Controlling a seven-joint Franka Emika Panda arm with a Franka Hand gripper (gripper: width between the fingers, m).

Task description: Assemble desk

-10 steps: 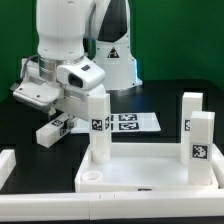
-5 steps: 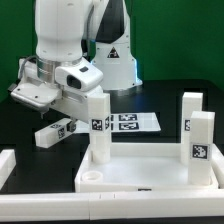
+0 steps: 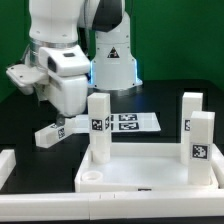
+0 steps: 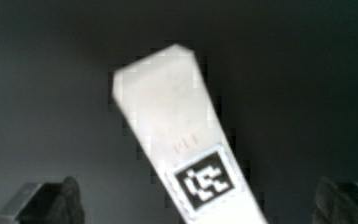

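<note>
Legs told the story on the black table [image 3: 20,125]: three of the desk's white blocks stood upright on the tabletop slab [image 3: 150,170], while the fourth, the loose leg [image 3: 55,132], lay flat on the black surface off the slab's corner toward the exterior view's left. The gripper [image 4: 202,205] hung directly above that fallen piece, its jaws spread wide and grasping nothing; the wrist view showed both dark fingertips [image 4: 48,200] standing clear on either side of the leg's tagged end, with bare table between each pad and the white plastic. Seen from the exterior camera, the leg's long axis ran level along the table and slanted, its tagged end nearer the slab and the upright leg [image 3: 99,125] at the back-left corner, its plain end pointing away toward the exterior view's left. In the wrist view the same block crossed the frame at a tilt rather than square to the line between the fingers, so the judgement was that the claw would need to turn at the wrist before a clean pinch across the narrow faces. An open round socket [image 3: 90,178] at the slab's near corner appeared to await it. The marker board [image 3: 135,122] lay behind, just beyond the leg.
</note>
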